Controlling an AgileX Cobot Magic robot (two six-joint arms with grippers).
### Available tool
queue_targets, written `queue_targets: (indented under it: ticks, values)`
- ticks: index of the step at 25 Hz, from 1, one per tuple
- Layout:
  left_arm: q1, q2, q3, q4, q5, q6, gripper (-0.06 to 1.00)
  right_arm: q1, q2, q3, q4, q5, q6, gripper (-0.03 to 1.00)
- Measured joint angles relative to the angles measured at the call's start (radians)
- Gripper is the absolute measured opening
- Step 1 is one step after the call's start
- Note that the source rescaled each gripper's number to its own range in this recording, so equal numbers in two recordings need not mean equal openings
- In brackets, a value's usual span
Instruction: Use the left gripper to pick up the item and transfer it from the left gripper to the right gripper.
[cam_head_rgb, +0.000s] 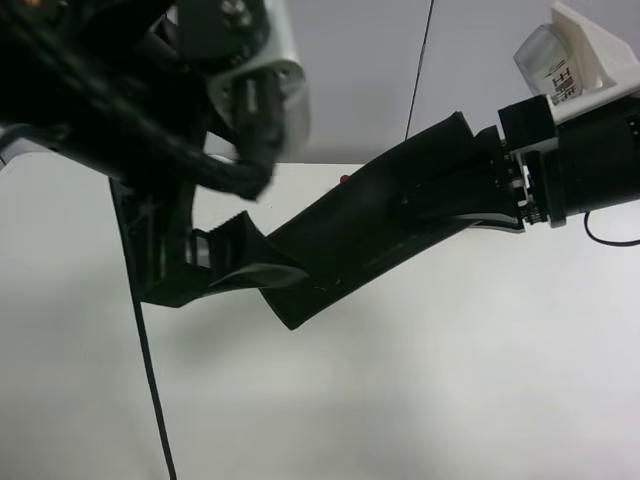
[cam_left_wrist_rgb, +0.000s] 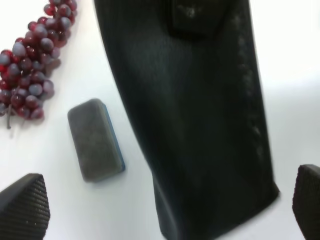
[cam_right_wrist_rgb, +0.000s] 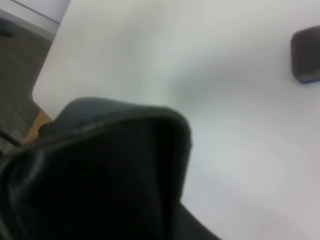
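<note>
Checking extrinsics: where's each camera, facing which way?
Exterior high: above the arms, looking down at the table; both arms show, right hand gripping the pouch.
Left wrist: on the left arm, facing down past the pouch at grapes and eraser; left hand open, fingertips showing.
Right wrist: on the right arm, facing along the pouch to the table; no fingers visible.
Shared: all see the pouch; both wrists see the eraser.

Left gripper (cam_left_wrist_rgb: 166, 205) agape; right gripper (cam_head_rgb: 503, 178) tight on item (cam_head_rgb: 360, 232)
</note>
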Motion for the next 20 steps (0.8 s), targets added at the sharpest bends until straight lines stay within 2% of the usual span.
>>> queue_targets:
  ticks: [4,12,16,20]
  values:
    - [0.000,-0.092,0.000,0.013,0.114,-0.068,0.98,0.000,0.000,0.000,-0.008,0.000,0.000,0.01]
    - [0.000,-0.266,0.000,0.102,0.489,-0.309,0.98,0.000,0.000,0.000,-0.018,0.000,0.000,0.01]
    - [0.000,-0.359,0.009,0.110,0.516,-0.400,0.98,0.000,0.000,0.000,-0.021,-0.002,0.000,0.01]
    - [0.000,-0.489,0.116,0.110,0.518,-0.478,0.98,0.000,0.000,0.000,-0.021,-0.003,0.000,0.00]
